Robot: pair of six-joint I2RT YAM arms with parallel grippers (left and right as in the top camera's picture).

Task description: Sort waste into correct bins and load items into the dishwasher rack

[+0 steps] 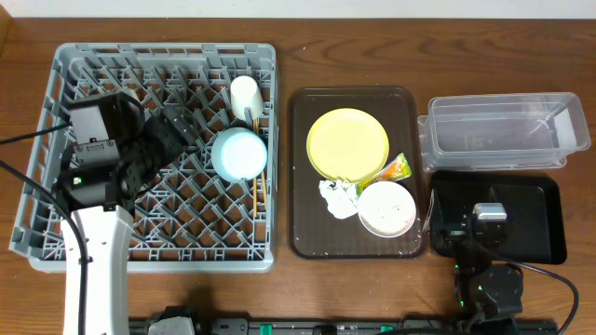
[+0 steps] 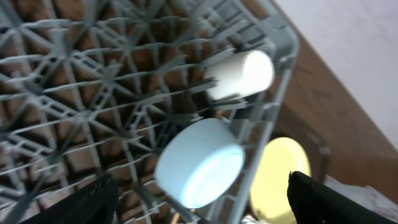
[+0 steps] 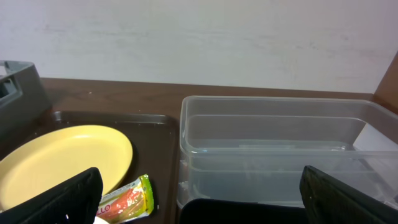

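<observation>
1. Holding an upturned light blue bowl (image 1: 238,154) and a small white cup (image 1: 246,96), the large grey pegged plastic rack (image 1: 154,223) is seen whole only overhead.
2. The left gripper (image 2: 200,186) is shown spread wide and empty, near the bowl.
3. The right gripper (image 3: 199,177) is shown spread wide and empty.

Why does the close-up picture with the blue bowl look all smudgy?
Left wrist view: smeared all over, so the light blue bowl and small white cup have soft edges, probably from the camera moving. Overhead view: sharp and evenly lit. Right wrist view: crisp, with pale reflections on the clear tub.
</observation>
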